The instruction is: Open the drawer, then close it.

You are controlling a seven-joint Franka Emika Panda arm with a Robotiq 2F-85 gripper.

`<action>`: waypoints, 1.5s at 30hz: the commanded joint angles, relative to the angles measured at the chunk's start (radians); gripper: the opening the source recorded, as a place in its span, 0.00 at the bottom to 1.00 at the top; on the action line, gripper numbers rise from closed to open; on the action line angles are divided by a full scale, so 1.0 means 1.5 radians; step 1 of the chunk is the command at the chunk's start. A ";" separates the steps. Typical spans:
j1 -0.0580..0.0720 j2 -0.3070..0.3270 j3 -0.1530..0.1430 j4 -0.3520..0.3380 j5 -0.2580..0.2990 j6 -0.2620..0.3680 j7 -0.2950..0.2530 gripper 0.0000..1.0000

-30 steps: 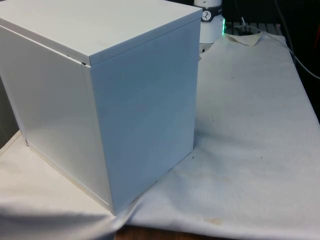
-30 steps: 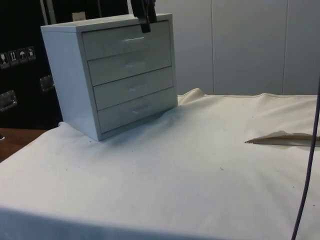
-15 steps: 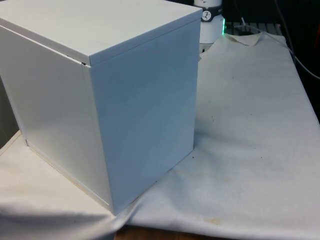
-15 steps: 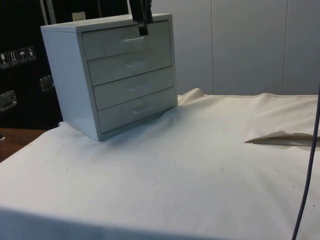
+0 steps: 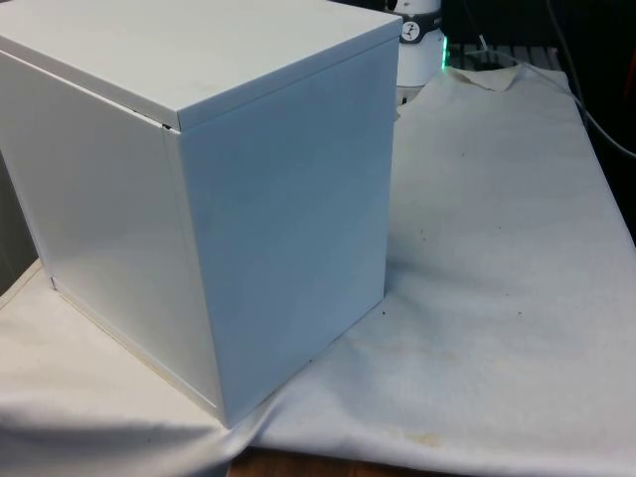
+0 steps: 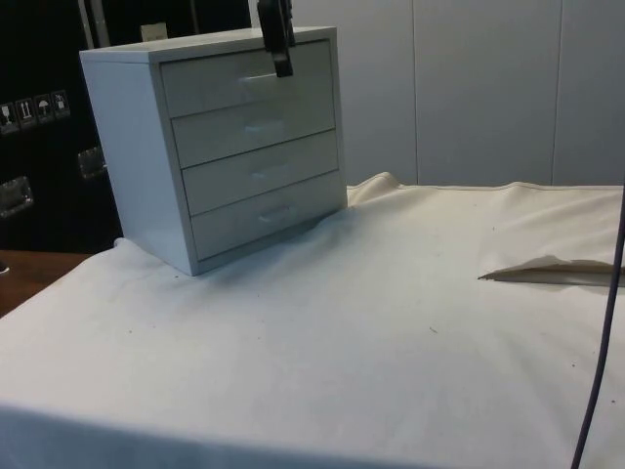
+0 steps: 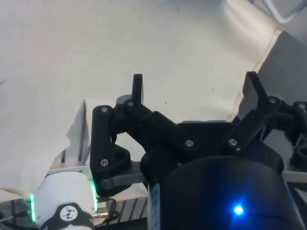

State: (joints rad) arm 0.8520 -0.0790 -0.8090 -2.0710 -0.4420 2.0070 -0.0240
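The chest of drawers (image 6: 220,147) is stood at the worktop's (image 6: 391,332) far left corner in the side view, all four fronts flush, and the gripper (image 6: 277,39), its fingers (image 7: 137,88) spread apart, is poised before the top drawer (image 6: 244,80), seemingly to take its handle (image 6: 260,77).

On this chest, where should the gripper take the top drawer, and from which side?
By its handle, a small pale bar across the middle of the top drawer. Come at the chest from its drawer face, the side turned to the side camera, fingers above and below the bar, then pull straight out. The gripper already hangs just beside that handle, and the wrist view shows its fingers spread.
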 commanded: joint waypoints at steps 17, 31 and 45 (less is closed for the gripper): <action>-0.003 -0.010 -0.001 -0.037 -0.051 0.041 -0.029 1.00; -0.003 -0.052 0.007 -0.079 -0.092 0.045 -0.021 1.00; -0.009 -0.067 0.003 -0.127 -0.128 0.124 -0.009 1.00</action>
State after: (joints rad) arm 0.8410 -0.1740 -0.8080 -2.2590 -0.6210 2.1880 -0.0450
